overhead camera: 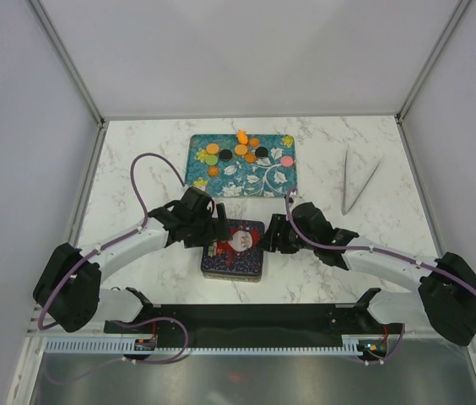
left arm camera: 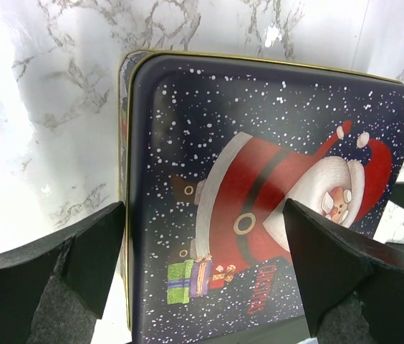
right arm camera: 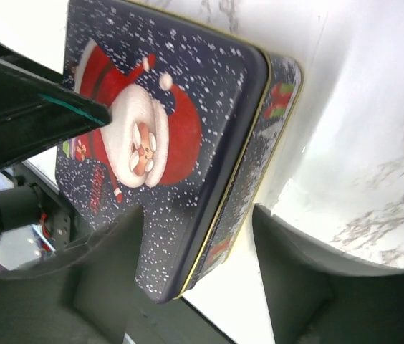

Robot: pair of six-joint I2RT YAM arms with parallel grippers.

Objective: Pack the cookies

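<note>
The cookies point(overhead camera: 240, 152), small round discs in orange, green, black, pink and yellow, lie on the teal floral tray point(overhead camera: 255, 179) at the back. In front of it stands a dark blue Santa tin point(overhead camera: 231, 261) with its lid on. My left gripper point(overhead camera: 219, 229) hangs open over the tin's left side. In the left wrist view that gripper point(left arm camera: 205, 265) has one finger off the tin's point(left arm camera: 259, 143) left edge and the other over the lid. My right gripper point(right arm camera: 198, 265) is open astride the tin's point(right arm camera: 180, 93) right edge, with a gap to its wall.
Metal tongs point(overhead camera: 359, 181) lie on the marble table point(overhead camera: 137, 169) at the back right. White walls close in the table on three sides. Both arms reach inward from the near corners and meet at the tin.
</note>
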